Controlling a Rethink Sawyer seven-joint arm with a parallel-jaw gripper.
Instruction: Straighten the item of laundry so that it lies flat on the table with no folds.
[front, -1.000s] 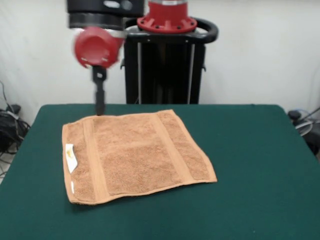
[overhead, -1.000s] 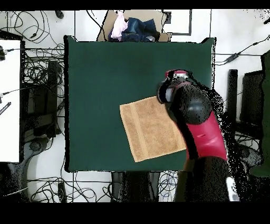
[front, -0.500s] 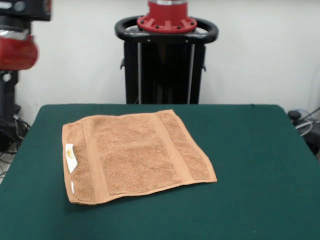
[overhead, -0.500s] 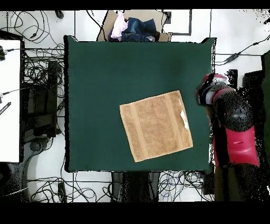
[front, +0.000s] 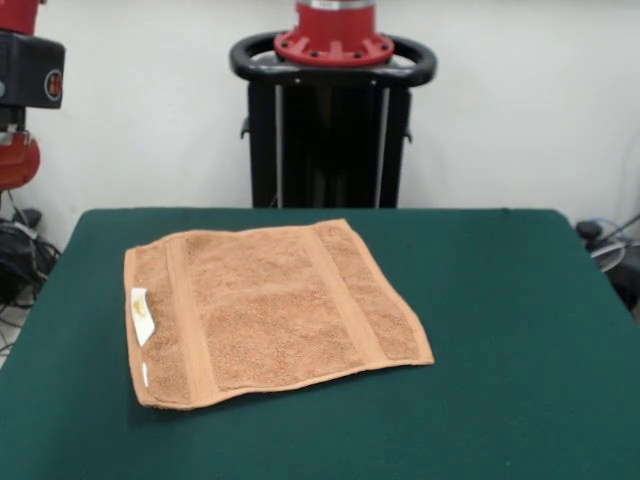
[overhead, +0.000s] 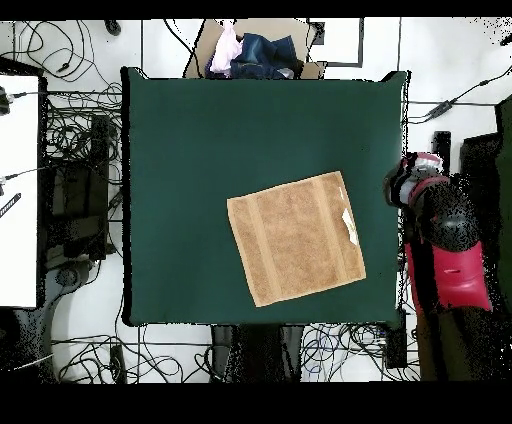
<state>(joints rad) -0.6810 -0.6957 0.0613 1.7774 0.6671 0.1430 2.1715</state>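
The item of laundry (front: 265, 310), an orange-tan towel with two woven bands, lies spread flat on the green table (front: 500, 300), left of centre. Its white label (front: 142, 315) sits at the left edge. From overhead the towel (overhead: 295, 238) lies in the table's (overhead: 200, 150) lower right part, label (overhead: 349, 225) toward the right edge. The arm (front: 25, 90) hangs beyond the table's left side in the front view. Overhead, the gripper (overhead: 405, 185) is just past the table's right edge, clear of the towel. Whether it is open or shut does not show.
The black pedestal (front: 330, 120) stands behind the table. Overhead, a cardboard box with clothing (overhead: 255, 50) sits beyond the top edge, cables (overhead: 80, 150) lie on the floor all around, and a white surface (overhead: 18, 190) is at the left.
The arm has swung from the towel's corner out past the table's side and stays there. The towel has not moved.
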